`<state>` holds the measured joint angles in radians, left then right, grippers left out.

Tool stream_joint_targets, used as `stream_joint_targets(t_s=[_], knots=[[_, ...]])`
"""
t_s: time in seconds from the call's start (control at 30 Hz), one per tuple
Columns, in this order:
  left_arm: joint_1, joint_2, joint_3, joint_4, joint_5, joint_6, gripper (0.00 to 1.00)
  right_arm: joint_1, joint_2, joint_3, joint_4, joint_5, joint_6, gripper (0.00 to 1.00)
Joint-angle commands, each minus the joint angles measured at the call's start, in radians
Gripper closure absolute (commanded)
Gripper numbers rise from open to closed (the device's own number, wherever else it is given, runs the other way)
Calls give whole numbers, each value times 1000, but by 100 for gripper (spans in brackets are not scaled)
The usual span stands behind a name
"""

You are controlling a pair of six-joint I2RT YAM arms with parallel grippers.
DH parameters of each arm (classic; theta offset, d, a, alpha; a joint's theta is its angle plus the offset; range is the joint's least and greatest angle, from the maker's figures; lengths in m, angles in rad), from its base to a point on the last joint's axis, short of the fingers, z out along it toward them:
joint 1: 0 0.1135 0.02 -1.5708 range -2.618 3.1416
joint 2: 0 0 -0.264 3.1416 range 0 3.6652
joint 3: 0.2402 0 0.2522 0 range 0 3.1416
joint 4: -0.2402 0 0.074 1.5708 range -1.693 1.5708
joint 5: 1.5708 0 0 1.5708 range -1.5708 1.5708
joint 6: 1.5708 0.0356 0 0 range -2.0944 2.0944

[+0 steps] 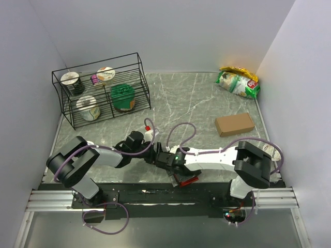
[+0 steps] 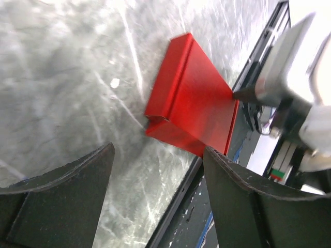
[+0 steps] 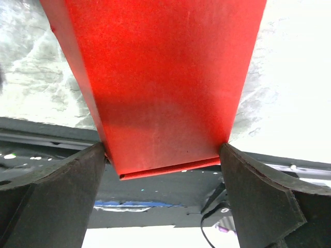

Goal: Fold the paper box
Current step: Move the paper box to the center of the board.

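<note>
**Paper box at the counter's near edge: hazards of the grasp**

Nearest you, the paper box [image 3: 160, 77] lies flat. Its near end projects past the counter [image 2: 62, 77] over the black frame rail [image 2: 178, 209]. Your right gripper [image 3: 163, 150] straddles that end with its jaws spread wide, each meeting one long edge of the card. Whether they press or merely touch cannot be told.

- **Hazard one:** if you squeeze across this width, the thin card may bow or crease away from its score lines rather than be held.
- **Hazard two:** a loose or uneven hold could let the box pivot and slip off the edge onto the rail.
- **Hazard three:** just beyond, your left gripper [image 2: 159, 150] hangs open and empty above the counter, facing the box's raised fold. With both wrists this close, an advance could strike the right gripper or knock the box askew.

Farther off, the brown cardboard box [image 1: 234, 124], wire rack [image 1: 95, 61] and snack bag [image 1: 238, 82] stand well apart and are unlikely to obstruct you.
</note>
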<state>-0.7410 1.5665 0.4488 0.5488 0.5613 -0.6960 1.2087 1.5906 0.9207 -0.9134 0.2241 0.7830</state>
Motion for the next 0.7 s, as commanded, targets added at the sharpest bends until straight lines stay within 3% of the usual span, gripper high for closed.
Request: stream_joint_targets(t_s=[0.0, 0.13, 0.3, 0.67], knots=[[46, -11, -41, 46, -5, -46, 24, 14, 88, -59, -47, 3, 21, 7], [68, -19, -48, 65, 0, -53, 23, 15, 104, -49, -68, 11, 32, 15], [74, -20, -50, 65, 3, -53, 23, 14, 109, -46, -76, 11, 38, 36], [115, -56, -41, 43, 3, -51, 23, -70, 100, -36, -28, 26, 0, 42]])
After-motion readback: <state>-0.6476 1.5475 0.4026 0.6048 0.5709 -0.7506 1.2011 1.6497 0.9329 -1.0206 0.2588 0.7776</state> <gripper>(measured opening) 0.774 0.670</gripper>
